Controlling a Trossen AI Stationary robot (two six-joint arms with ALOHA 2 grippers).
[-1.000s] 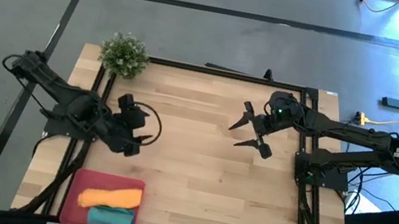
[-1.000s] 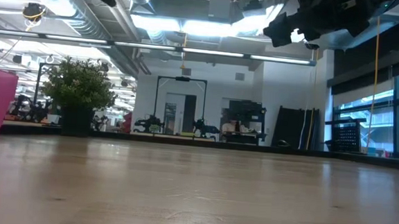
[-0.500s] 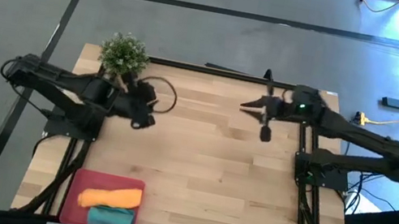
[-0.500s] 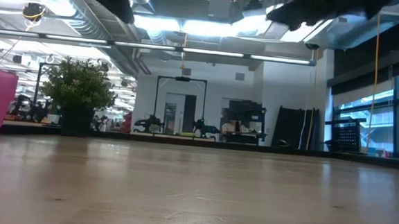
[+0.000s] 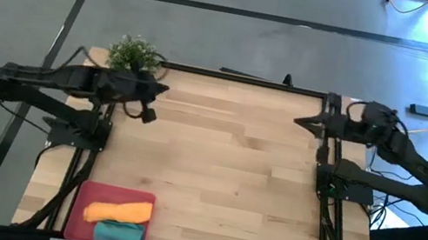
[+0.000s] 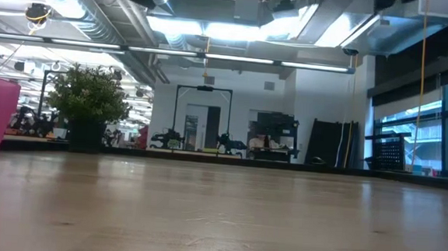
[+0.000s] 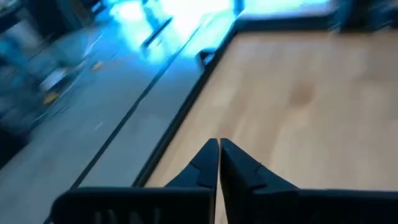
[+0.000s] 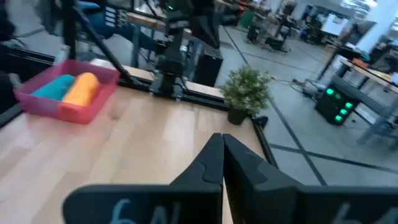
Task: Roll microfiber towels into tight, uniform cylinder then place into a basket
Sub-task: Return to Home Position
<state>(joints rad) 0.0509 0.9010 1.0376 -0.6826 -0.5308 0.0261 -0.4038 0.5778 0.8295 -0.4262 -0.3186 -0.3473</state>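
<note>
The pink-red basket [image 5: 79, 205] stands at the table's near left corner. In it lie a rolled orange towel [image 5: 119, 210] and, nearer the front edge, a rolled teal towel [image 5: 120, 232]; both also show in the right wrist view, the orange towel [image 8: 84, 88] beside the teal towel [image 8: 53, 86]. My left gripper [image 5: 164, 88] is shut and empty, drawn back at the far left near the plant. My right gripper [image 5: 299, 121] is shut and empty at the far right edge.
A small green potted plant [image 5: 133, 54] stands at the far left corner, close to my left gripper. The black frame rails [image 5: 239, 78] run along the table's edges. The wooden tabletop [image 5: 222, 174] lies bare between the arms.
Both arms have drawn back from the table's middle toward the far edge, the left to the far left by the plant, the right to the far right. Both grippers have shut from open. The towels have stayed in the basket.
</note>
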